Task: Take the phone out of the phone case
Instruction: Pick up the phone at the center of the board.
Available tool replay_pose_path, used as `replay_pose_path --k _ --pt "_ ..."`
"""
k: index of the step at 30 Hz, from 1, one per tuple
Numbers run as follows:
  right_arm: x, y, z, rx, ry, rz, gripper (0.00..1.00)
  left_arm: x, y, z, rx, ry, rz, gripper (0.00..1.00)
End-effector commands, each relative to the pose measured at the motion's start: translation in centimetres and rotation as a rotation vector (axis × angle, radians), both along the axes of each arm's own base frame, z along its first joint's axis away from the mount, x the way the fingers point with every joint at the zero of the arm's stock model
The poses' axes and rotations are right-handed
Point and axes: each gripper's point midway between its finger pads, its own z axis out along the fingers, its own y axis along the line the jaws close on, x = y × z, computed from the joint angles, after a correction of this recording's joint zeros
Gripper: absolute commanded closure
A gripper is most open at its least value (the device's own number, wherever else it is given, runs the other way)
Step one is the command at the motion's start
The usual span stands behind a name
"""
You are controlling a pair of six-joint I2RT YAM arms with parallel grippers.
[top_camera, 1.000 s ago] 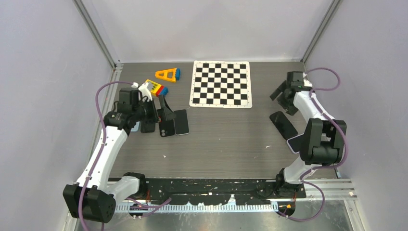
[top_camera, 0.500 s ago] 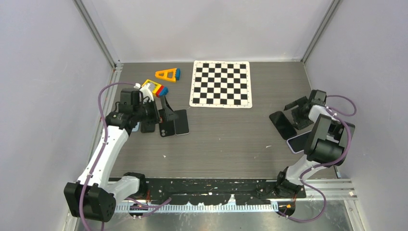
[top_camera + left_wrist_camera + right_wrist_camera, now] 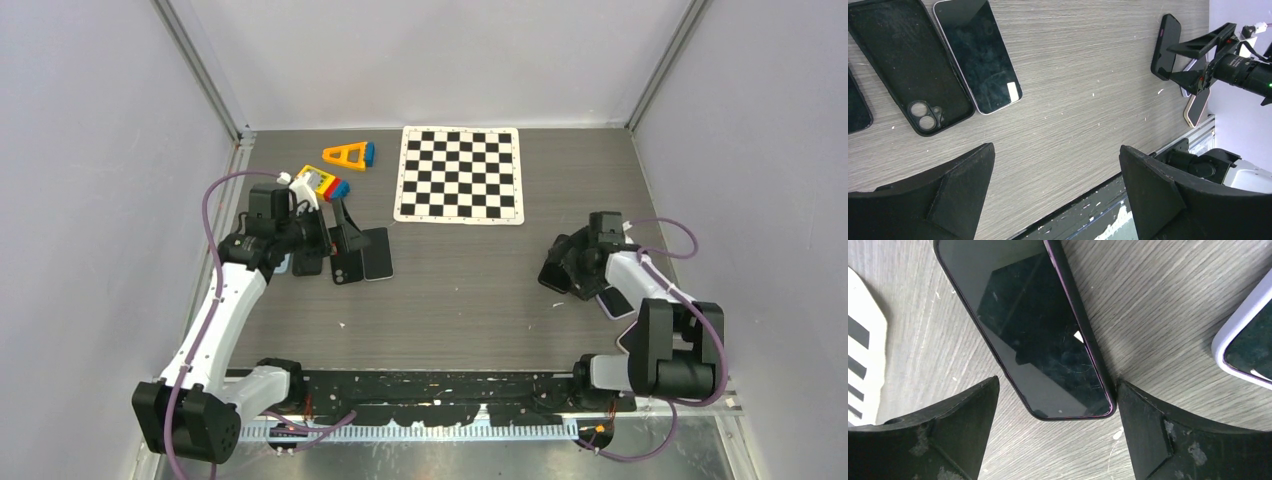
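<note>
Although one empty case (image 3: 908, 65) and bare phone (image 3: 978, 55) lie side by side on the counter (image 3: 1088, 65) near your released left gripper (image 3: 1056, 149), the cased phone (image 3: 1038, 330) is not yet extracted: it lies screen-up between the spread fingers of your right gripper (image 3: 1057, 390), ungrasped

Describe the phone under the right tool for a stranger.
On the grey wood-grain table, right side, find the right tool. Between its open fingers lies a screen-up phone in a dark case; its neighbour wears a pale lilac case.
</note>
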Motion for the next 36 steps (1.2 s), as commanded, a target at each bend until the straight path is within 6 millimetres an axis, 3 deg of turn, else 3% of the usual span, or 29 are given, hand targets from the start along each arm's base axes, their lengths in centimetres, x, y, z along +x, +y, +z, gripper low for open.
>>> replay_pose_path --k 1,5,13,23,29,33,35,36 --pt "-0.7 -1.4 -0.9 -0.201 0.120 0.040 0.06 0.3 0.2 1.0 0.000 -0.042 0.005 0.02" --pt "-0.3 -1.9 -1.8 -0.305 0.177 0.111 0.04 0.2 0.3 0.9 0.003 -0.038 0.008 0.02" --pt "1.4 -1.0 -2.1 -0.298 0.140 0.208 0.02 0.2 0.4 0.9 0.008 -0.040 0.012 0.02" --pt "1.2 1.6 -3.5 -0.221 0.167 0.303 0.01 0.3 0.4 0.8 0.014 -0.041 0.014 0.01" --pt "0.8 1.2 -4.0 -0.308 0.257 0.293 0.02 0.2 0.4 0.8 0.012 -0.039 0.013 0.01" --pt "0.8 1.2 -4.3 -0.310 0.303 0.291 0.10 0.3 0.5 0.7 0.016 -0.039 0.016 0.01" --pt "0.9 1.0 -4.3 -0.318 0.308 0.279 0.17 0.3 0.5 0.8 0.017 -0.039 0.016 0.01" --pt "0.9 0.9 -4.2 -0.320 0.310 0.275 0.26 0.3 0.5 0.7 0.018 -0.039 0.017 0.01"
